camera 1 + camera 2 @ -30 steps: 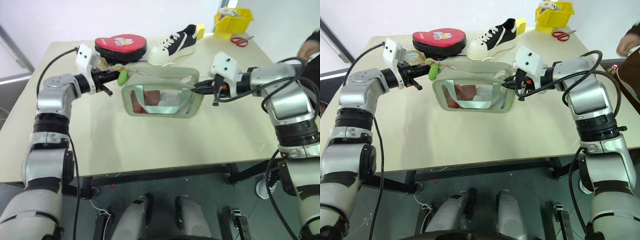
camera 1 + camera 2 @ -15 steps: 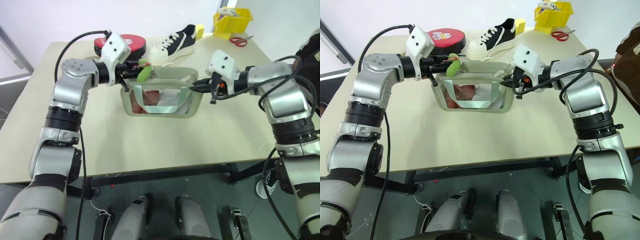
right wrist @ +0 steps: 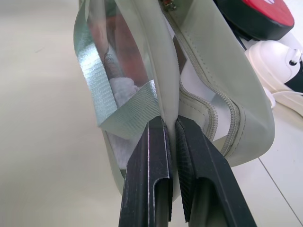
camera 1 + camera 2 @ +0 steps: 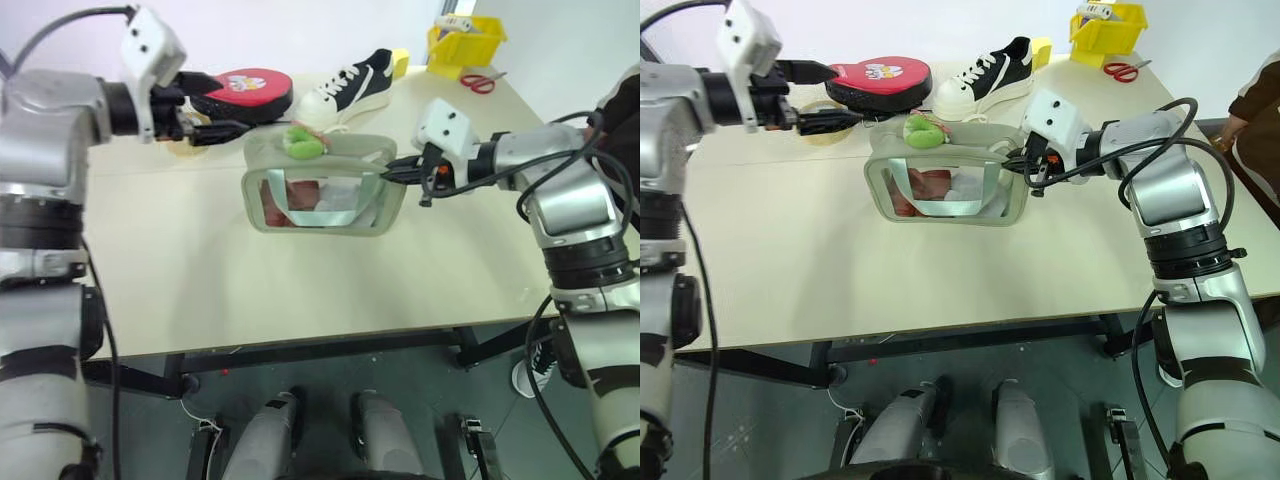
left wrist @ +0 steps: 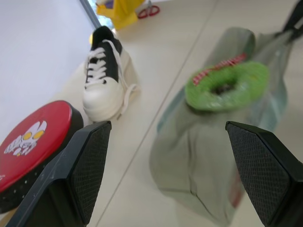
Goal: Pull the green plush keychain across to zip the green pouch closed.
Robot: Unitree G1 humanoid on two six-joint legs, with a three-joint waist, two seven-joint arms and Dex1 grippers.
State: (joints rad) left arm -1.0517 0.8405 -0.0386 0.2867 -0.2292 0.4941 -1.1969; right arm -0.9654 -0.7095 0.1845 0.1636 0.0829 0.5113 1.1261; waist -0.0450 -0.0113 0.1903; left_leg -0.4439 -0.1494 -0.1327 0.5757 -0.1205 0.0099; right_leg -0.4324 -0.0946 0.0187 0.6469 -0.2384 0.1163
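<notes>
The green pouch (image 4: 320, 190) stands on the table with its clear window facing me. The green plush keychain (image 4: 303, 140) lies loose on the pouch's top, near its left end. My left gripper (image 4: 218, 102) hovers open to the left of the pouch, apart from the keychain. In the left wrist view its fingers (image 5: 80, 175) stand wide, with the keychain (image 5: 227, 87) ahead between them. My right gripper (image 4: 395, 172) is shut on the pouch's right edge. The right wrist view shows the seam pinched between its fingers (image 3: 151, 156), beside the zipper teeth.
Behind the pouch lie a red-black pad (image 4: 242, 92) and a black-and-white shoe (image 4: 350, 88). A tape roll (image 4: 820, 108) sits under my left gripper. A yellow bin (image 4: 465, 42) and red scissors (image 4: 482, 82) are at the back right. A person (image 4: 622, 95) stands at the right edge.
My left gripper has opened and let go of the keychain, then drawn back to the left and upward. The keychain now rests on the pouch's top. The right gripper has kept still.
</notes>
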